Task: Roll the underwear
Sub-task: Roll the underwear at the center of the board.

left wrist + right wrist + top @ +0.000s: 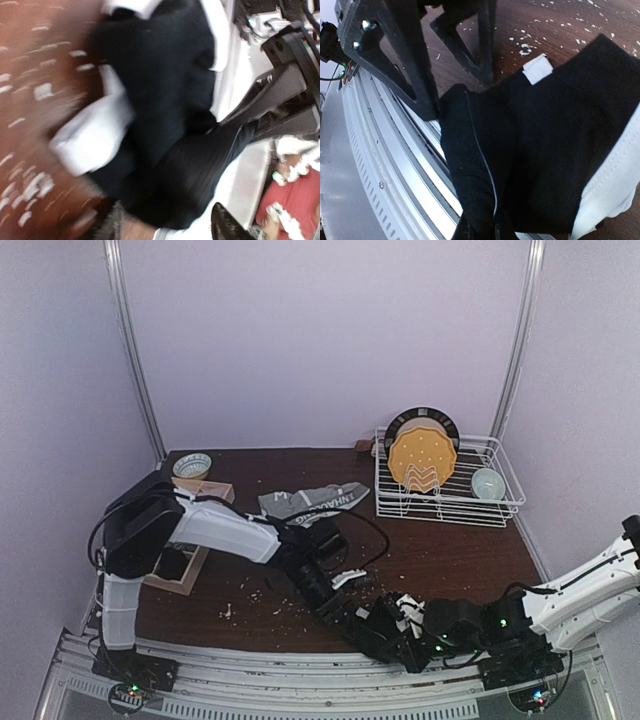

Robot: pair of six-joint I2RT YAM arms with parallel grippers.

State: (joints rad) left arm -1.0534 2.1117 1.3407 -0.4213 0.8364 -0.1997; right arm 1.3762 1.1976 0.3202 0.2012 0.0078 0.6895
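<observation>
A black underwear (385,612) with a white waistband lies bunched at the table's near edge, partly over the metal rail. My right gripper (486,231) is shut on a fold of this black underwear (540,150). My left gripper (459,95) stands open just beyond it, its dark fingers (405,60) apart over the cloth's far edge. The blurred left wrist view shows the black underwear (170,130) between my left gripper's (160,220) spread fingers. A grey underwear (315,500) with a white-lettered waistband lies flat further back, apart from both grippers.
A white wire dish rack (505,502) at the back right holds an orange plate (422,462) and a small bowl (487,483). Another bowl (192,465) and a wooden tray (190,575) sit at the left. White crumbs (255,598) dot the brown table (440,550).
</observation>
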